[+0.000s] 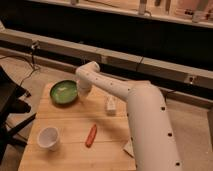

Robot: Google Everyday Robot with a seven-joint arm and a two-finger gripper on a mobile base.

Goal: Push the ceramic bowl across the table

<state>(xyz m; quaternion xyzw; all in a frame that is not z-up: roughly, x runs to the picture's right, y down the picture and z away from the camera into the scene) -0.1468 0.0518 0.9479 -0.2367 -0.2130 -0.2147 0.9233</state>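
Observation:
The ceramic bowl (pixel 63 92), wide, shallow and glossy green, sits at the far left of the wooden plank table (pixel 70 125). My white arm reaches from the lower right across the table. Its gripper (pixel 83 91) is low at the bowl's right rim, touching or nearly touching it. The arm's wrist hides the fingers.
A small white cup (pixel 48 138) stands at the table's front left. A red-orange sausage-shaped object (pixel 91 135) lies near the front middle. A small white box (pixel 111 105) stands right of the gripper. A pale object (pixel 128 148) lies at the front right edge. A dark chair (pixel 10 107) is left of the table.

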